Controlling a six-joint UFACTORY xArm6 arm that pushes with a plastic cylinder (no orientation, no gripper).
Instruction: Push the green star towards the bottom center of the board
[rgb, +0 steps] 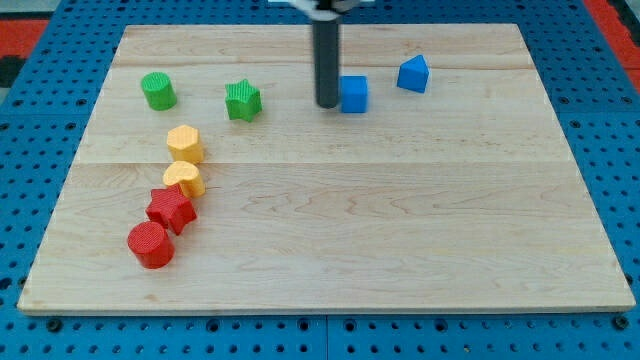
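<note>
The green star (242, 101) sits on the wooden board (400, 220) in the upper left part. My tip (327, 104) is at the end of the dark rod, to the right of the star and apart from it by a wide gap. The tip stands right against the left side of a blue cube (354, 94). The bottom centre of the board lies well below the star and to its right.
A green cylinder (158, 91) is left of the star. A blue triangular block (413, 74) is at the upper right. Two yellow blocks (185, 144) (184, 179), a red star (171, 209) and a red cylinder (151, 245) form a line at the left.
</note>
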